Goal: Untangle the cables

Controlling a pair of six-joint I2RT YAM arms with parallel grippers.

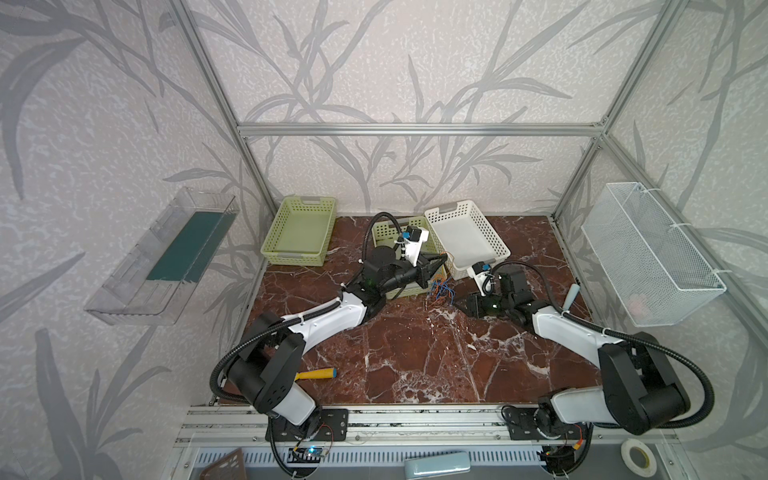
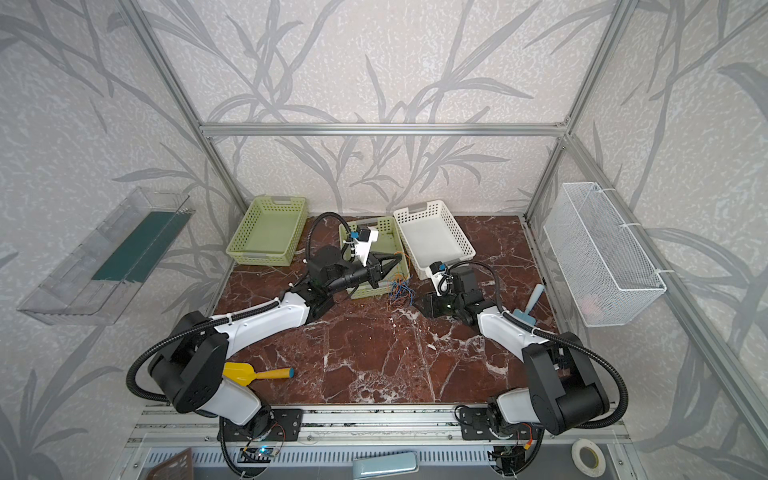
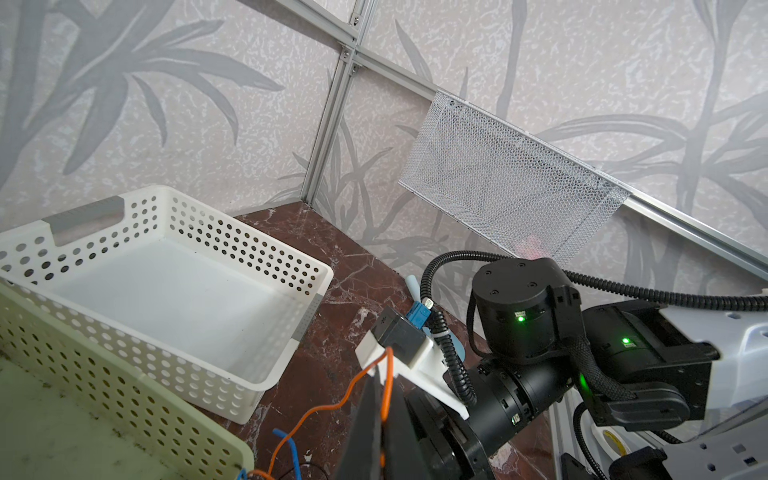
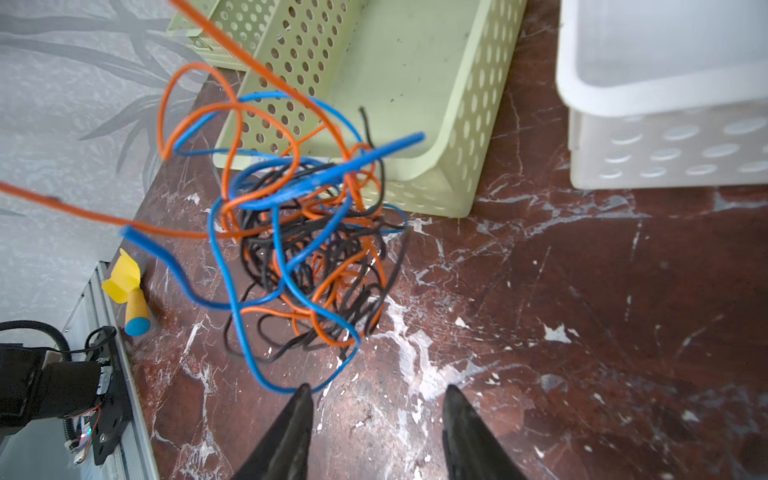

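Left gripper pinches orange cable — cables dangle vertically; right gripper gapes.

I am operating in a robotics lab cell, not a lived-in room. An aluminium profile frame is boxing in the workspace, and leaf-print wallpaper panels are standing in as walls. The left arm and right arm are sitting bolted to a slotted rail at the front edge, with a bare circuit board and loose wiring showing beneath. A marble-print board is serving as the tabletop. Also sitting in and around the cell:
- perforated plastic baskets
- a mesh basket tied to the frame
- a clear bin
- a toy shovel
- a tape roll
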